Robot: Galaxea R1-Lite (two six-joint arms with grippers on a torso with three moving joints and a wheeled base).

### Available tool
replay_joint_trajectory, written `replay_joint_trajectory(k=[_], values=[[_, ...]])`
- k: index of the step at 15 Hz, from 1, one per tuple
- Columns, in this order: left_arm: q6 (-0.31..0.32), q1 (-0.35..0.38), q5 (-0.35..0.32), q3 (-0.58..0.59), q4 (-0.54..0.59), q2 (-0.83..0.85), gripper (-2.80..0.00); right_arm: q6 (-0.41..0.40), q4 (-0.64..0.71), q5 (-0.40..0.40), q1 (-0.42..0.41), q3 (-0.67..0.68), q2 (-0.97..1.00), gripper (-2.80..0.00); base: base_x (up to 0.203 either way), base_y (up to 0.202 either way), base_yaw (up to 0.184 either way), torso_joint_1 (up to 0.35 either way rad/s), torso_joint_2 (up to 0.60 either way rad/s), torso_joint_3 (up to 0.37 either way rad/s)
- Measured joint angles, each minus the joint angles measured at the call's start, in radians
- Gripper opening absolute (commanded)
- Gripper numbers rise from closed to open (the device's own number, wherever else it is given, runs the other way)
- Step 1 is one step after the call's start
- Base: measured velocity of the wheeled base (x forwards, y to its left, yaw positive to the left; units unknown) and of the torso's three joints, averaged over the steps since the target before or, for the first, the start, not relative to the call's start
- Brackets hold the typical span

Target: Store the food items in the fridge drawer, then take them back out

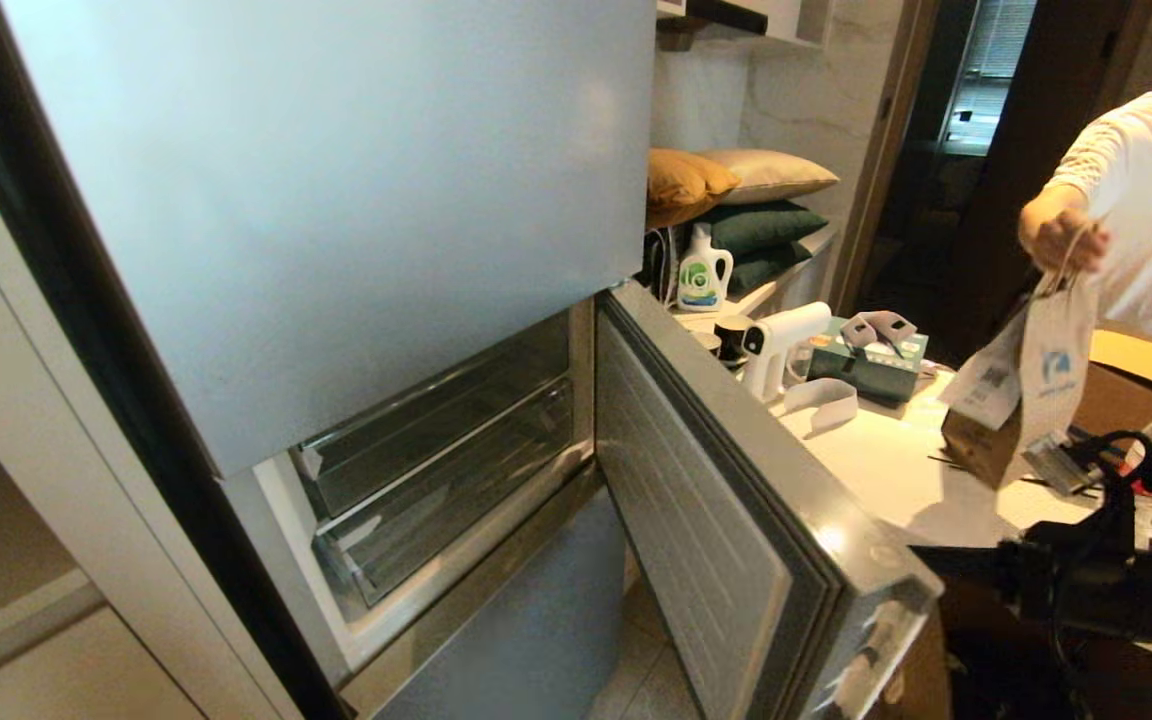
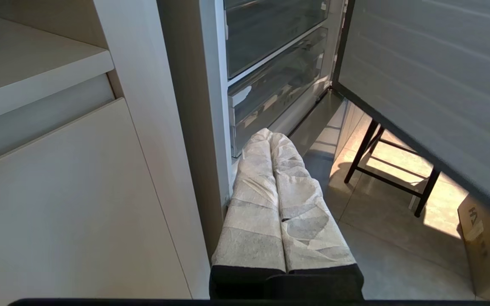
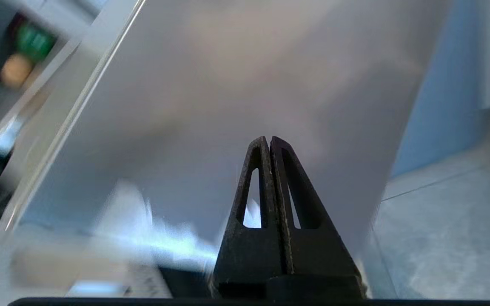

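While fridge door [image 1: 716, 520] stands open, drawers [image 1: 436, 470] unobstructed

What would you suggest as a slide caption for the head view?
Fridge door open, clear drawers closed; person lifts paper bag.

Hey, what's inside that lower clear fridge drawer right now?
The fridge drawer is pushed in, and through its clear front nothing recognizable shows, no pepper or potato. Glare hides its back corners, so I cannot rule out something there.

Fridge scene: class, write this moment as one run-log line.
fridge door: open | drawer: closed | right pincer: shut, empty, by door | left pincer: shut, parked
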Motion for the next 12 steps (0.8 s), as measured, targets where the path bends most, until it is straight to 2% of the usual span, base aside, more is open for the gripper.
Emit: replay_joint_trajectory(k=[5, 7, 9, 12], values=[[0.000, 0.000, 0.000, 0.000, 0.000, 0.000, -2.80, 0.007, 0.002, -0.015, 0.063, 0.025, -0.067, -2.80, 0.000, 0.000, 0.000, 0.000, 0.00, 0.000], [0.000, 0.000, 0.000, 0.000, 0.000, 0.000, -2.80, 0.011, 0.005, -0.046, 0.128, 0.013, -0.069, -2.80, 0.000, 0.000, 0.000, 0.000, 0.00, 0.000], [0.000, 0.000, 0.000, 0.000, 0.000, 0.000, -2.80, 0.024, 0.006, -0.134, 0.225, -0.025, -0.047, -2.80, 0.000, 0.000, 0.000, 0.000, 0.00, 0.000], [0.000, 0.000, 0.000, 0.000, 0.000, 0.000, -2.80, 0.033, -0.005, -0.341, 0.379, -0.128, 0.064, -2.80, 0.000, 0.000, 0.000, 0.000, 0.00, 0.000]])
